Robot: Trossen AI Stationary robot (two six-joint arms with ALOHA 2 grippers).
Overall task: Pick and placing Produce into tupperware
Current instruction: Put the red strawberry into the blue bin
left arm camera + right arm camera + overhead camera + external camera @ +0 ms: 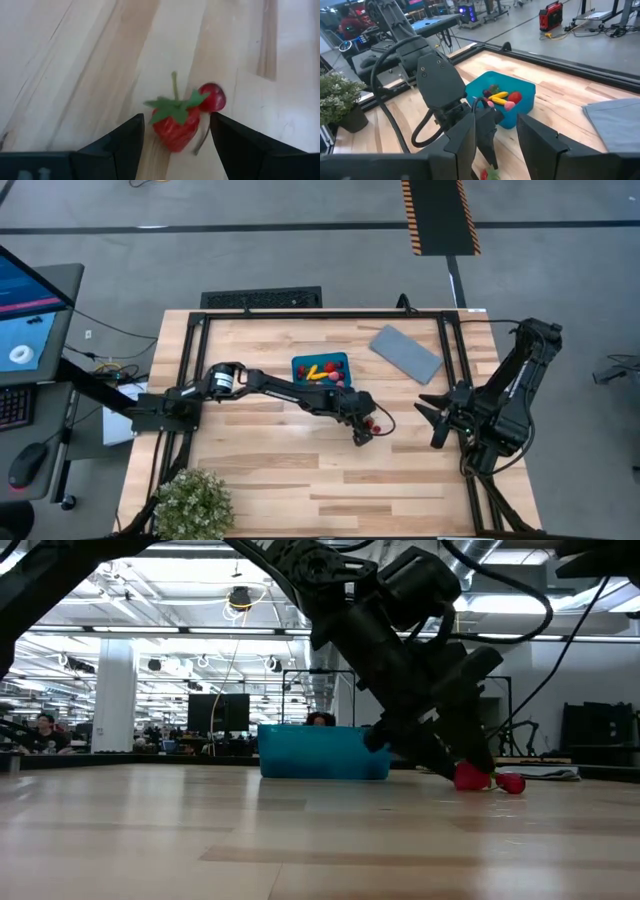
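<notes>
Reaching across the middle of the high view, the left arm has its end effector (362, 432) lowered onto the bench (280, 470), just below and right of the tupperware (321, 368). In the left wrist view its fingers (127, 140) stand apart on either side of a strawberry (175, 127) with a green leafy cap; neither finger is seen touching the fruit, which lies on the wood. A cherry (214, 97) lies touching the strawberry's far side, its stem trailing along the boards. In the low view both red pieces show at centre right, the strawberry under the tip of the end effector and the cherry just beside it, with the teal container behind them near the middle of the frame.

The tupperware sits at the upper centre of the bench in the high view and holds several pieces of produce (322, 372): yellow elongated ones, red ones and a pink one, best seen in the right wrist view.

The right arm waits at the right edge of the high view, its end effector (432, 420) spread open and holding nothing. A grey folded cloth lies flat at the upper right of the bench, and a leafy plant (192, 502) stands at the lower left corner.
</notes>
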